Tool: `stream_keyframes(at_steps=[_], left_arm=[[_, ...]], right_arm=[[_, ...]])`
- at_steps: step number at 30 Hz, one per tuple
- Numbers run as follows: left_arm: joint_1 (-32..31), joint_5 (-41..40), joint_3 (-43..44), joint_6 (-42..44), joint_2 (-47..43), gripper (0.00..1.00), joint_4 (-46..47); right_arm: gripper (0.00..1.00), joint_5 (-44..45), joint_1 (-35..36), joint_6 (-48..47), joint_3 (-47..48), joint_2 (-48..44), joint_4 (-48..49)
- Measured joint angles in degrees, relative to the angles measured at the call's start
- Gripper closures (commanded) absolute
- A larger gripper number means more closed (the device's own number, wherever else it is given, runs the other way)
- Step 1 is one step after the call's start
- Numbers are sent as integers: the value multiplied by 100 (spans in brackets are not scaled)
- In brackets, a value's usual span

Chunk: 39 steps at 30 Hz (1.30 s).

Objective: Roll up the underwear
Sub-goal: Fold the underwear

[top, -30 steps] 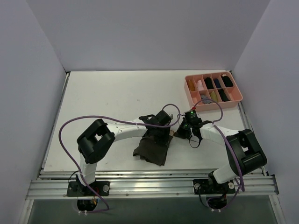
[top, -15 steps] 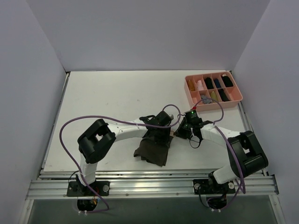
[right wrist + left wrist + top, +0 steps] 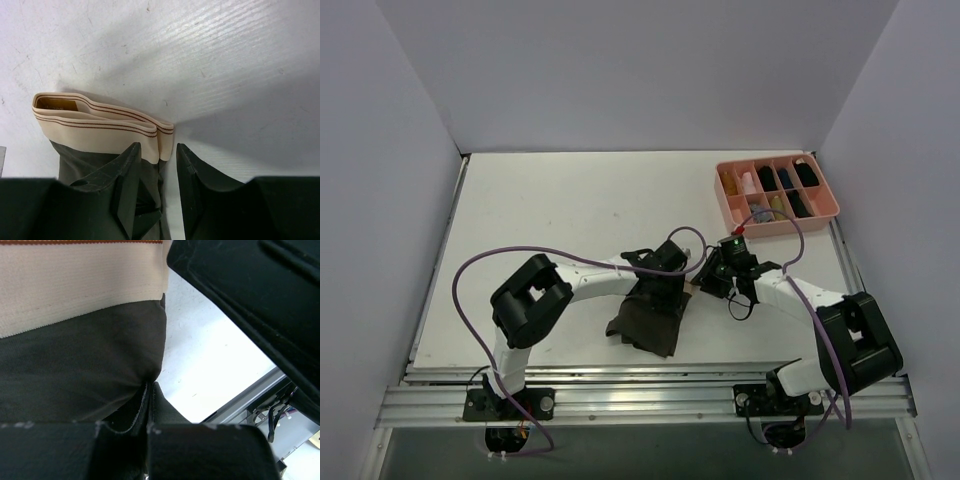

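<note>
The underwear (image 3: 645, 320), dark olive-brown with a beige waistband (image 3: 100, 129), lies folded on the white table near the front middle. My left gripper (image 3: 665, 262) is shut on it; in the left wrist view the fingertips (image 3: 150, 390) pinch a pucker of the dark cloth (image 3: 75, 375) just below the waistband (image 3: 75, 290). My right gripper (image 3: 158, 146) is open at the garment's right side. Its two fingers stand either side of the folded waistband end without squeezing it. From above, the right gripper (image 3: 707, 282) sits close beside the left one.
A pink compartment tray (image 3: 724, 205) with small rolled bundles stands at the back right. Purple cables loop over both arms. The metal rail (image 3: 640, 395) runs along the table's front edge, close to the garment.
My right gripper has gone from shut to open, letting go of the waistband edge. The left gripper has stayed shut, and the underwear has barely moved.
</note>
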Motion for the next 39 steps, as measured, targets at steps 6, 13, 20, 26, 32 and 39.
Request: stream_keyframes(at_steps=[6, 13, 20, 26, 32, 39], left_arm=[[0, -4, 0, -7, 0, 98, 2], [0, -46, 0, -37, 0, 87, -2], [164, -170, -2, -219, -452, 61, -313], [1379, -155, 7, 7, -1655, 59, -529], [2498, -59, 50, 544, -1414, 66, -634], [2402, 605, 269, 815, -597, 72, -634]], right_arm=[[71, -17, 129, 0, 0, 271, 229], [96, 7, 348, -13, 4, 516, 411], [100, 13, 341, -291, -44, 518, 494], [100, -330, 203, -723, -109, 595, 798], [100, -664, 199, -1036, 94, 916, 1036], [99, -1019, 166, -1305, 673, 1528, 1119]])
